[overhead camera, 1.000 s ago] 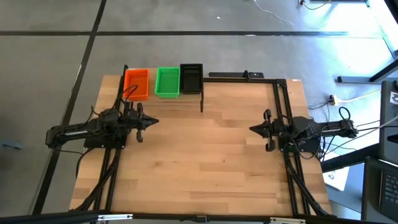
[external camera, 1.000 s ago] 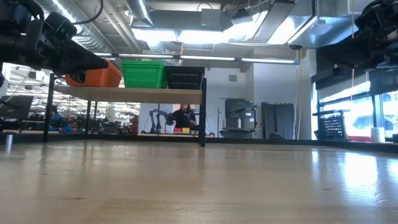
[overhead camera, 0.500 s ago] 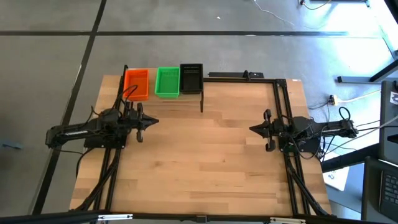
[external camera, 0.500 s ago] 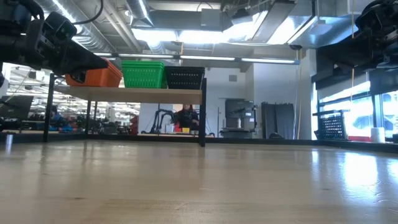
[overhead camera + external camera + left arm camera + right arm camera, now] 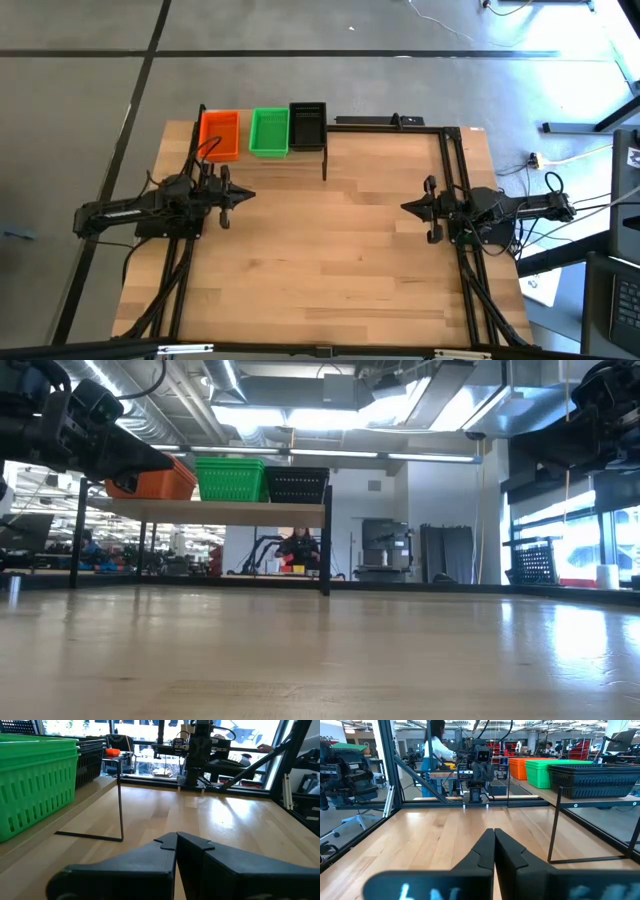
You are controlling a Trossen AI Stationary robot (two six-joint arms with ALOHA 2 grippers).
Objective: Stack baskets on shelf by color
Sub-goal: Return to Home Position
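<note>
The orange baskets (image 5: 220, 134), green baskets (image 5: 269, 131) and black baskets (image 5: 307, 125) stand side by side, bottoms resting on the raised wooden shelf (image 5: 262, 160) at the table's far-left corner; the low view shows them in a row above the shelf (image 5: 220, 510). How many baskets each pile holds I cannot tell. My left gripper (image 5: 250, 196) hovers shut over the table's left side, near of the shelf, pointing right. My right gripper (image 5: 404, 208) hovers shut at the right side, pointing left. The left wrist view shows the green baskets (image 5: 35, 782) beside its shut fingers (image 5: 176, 837).
Thin black metal uprights (image 5: 324, 155) carry the shelf; one stands on the tabletop (image 5: 330, 260) at the shelf's right end. A black frame (image 5: 395, 124) runs along the far and right edges. People show in the room beyond the table (image 5: 298, 547).
</note>
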